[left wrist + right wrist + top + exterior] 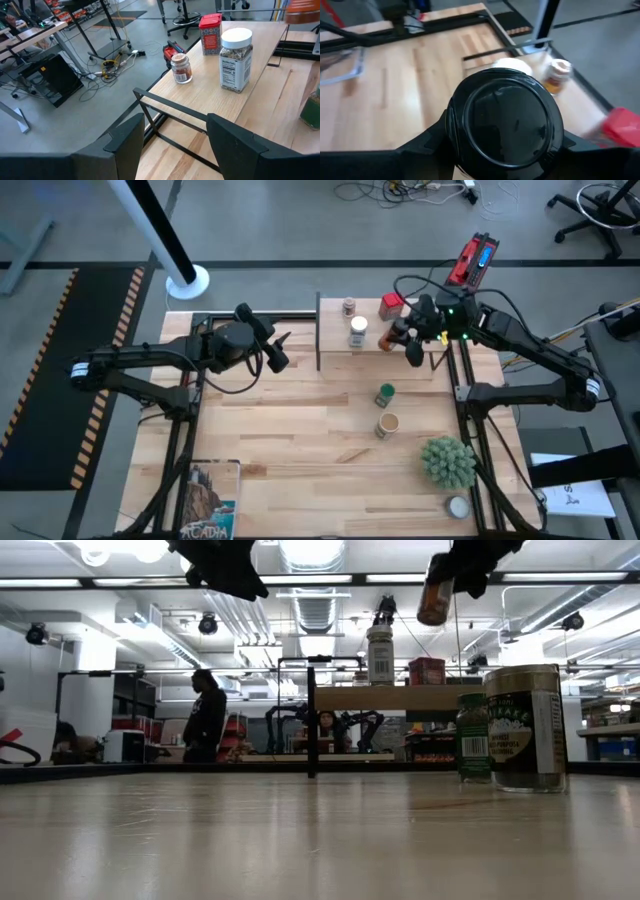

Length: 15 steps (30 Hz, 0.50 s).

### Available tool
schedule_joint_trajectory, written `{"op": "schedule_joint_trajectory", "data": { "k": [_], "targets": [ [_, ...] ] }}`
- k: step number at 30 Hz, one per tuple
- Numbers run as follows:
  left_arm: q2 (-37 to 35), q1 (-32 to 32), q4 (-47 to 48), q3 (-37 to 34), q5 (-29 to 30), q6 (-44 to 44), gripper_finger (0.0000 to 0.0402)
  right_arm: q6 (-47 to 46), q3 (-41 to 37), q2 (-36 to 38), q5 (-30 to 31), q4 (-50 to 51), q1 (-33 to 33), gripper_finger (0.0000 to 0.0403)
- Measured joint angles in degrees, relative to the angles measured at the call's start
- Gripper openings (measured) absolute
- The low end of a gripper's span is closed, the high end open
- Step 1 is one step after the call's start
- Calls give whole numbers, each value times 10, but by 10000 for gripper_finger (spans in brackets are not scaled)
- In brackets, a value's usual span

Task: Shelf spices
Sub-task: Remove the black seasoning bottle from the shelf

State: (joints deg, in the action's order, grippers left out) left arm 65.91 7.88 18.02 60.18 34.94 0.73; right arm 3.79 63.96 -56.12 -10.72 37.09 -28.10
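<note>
1. Wooden planks make up the tabletop [300, 440] we work over, with grey floor and loose cables beyond its far edge.
2. We see the shelf [375, 340] at the far middle of the table, its dark side panel [318, 330] upright on the left.
3. On the shelf stand three spices: a white-lidded jar [358, 332], a small grey-lidded jar [349, 306] farther back, and a red square tin [390, 305] at the far right.
4. Our right gripper [408, 338] hangs over the shelf's right end, pinching a black-lidded jar [505, 125] between its fingers; in the low view that jar [435, 602] is in the air, above the shelf top.
5. Our left gripper [278, 350] hovers just left of the shelf's side panel, its fingers [125, 140] spread with nothing between them.
6. On the table, nearer than the shelf, a green-lidded jar [385, 394] and a tan cylinder [388, 424] stand close together.
7. Nearer on the right we see a spiky green plant [447, 462] and a flat white round tin [457, 506].
8. A picture book [210, 498] lies at the near left corner.
</note>
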Motion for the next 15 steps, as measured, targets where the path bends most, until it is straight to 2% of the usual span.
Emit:
{"op": "schedule_joint_trajectory", "data": {
  "k": [7, 15],
  "targets": [
    [0, 0, 0, 0, 0, 0, 204, -43, -14, -3, -1, -1, 85, 172],
    [0, 0, 0, 0, 0, 0, 204, -75, -22, -43, 2, -52, 190, 173]
  ]
}}
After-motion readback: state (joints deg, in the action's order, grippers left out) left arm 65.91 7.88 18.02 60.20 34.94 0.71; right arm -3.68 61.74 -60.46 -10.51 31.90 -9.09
